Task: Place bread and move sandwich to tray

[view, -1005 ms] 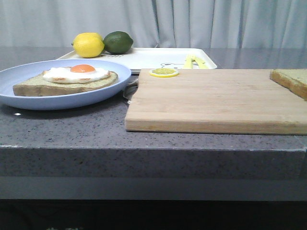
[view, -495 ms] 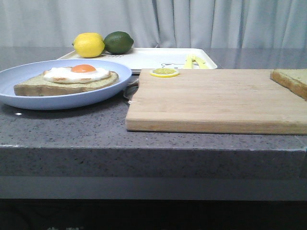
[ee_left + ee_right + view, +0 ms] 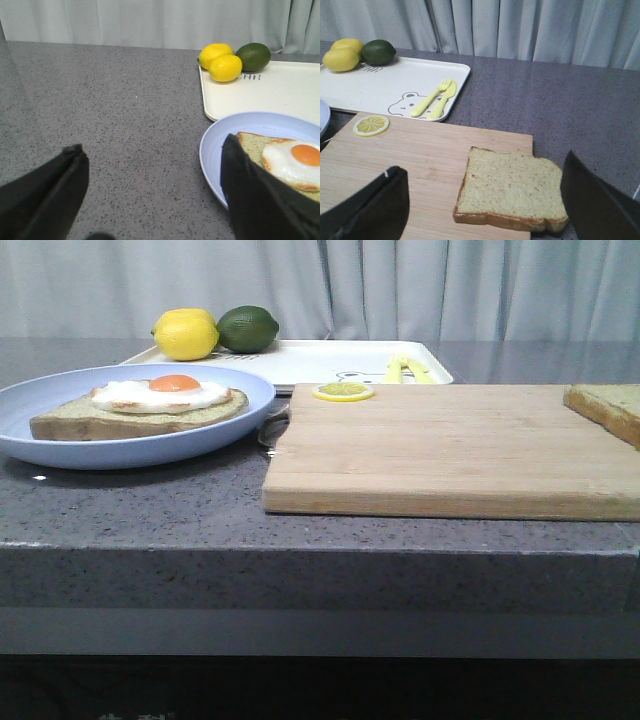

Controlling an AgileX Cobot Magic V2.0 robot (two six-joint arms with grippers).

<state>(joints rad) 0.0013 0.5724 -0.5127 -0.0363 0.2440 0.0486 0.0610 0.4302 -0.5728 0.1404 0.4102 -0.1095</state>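
Note:
The bread (image 3: 512,187) lies flat on the right end of the wooden cutting board (image 3: 420,155), partly over its edge; it also shows at the right edge of the front view (image 3: 608,407). My right gripper (image 3: 482,165) is open just above the bread, one finger on each side. The sandwich (image 3: 140,405), a slice topped with a fried egg, lies on the round pale-blue plate (image 3: 60,452). My left gripper (image 3: 152,145) is open and empty over the counter, its right finger at the plate's rim (image 3: 212,150). The white tray (image 3: 320,360) lies behind.
Two lemons (image 3: 185,335) and a lime (image 3: 247,328) sit at the tray's far left corner. A yellow fork and spoon (image 3: 437,97) lie on the tray by a bear print. A lemon slice (image 3: 342,391) rests on the board's far left corner.

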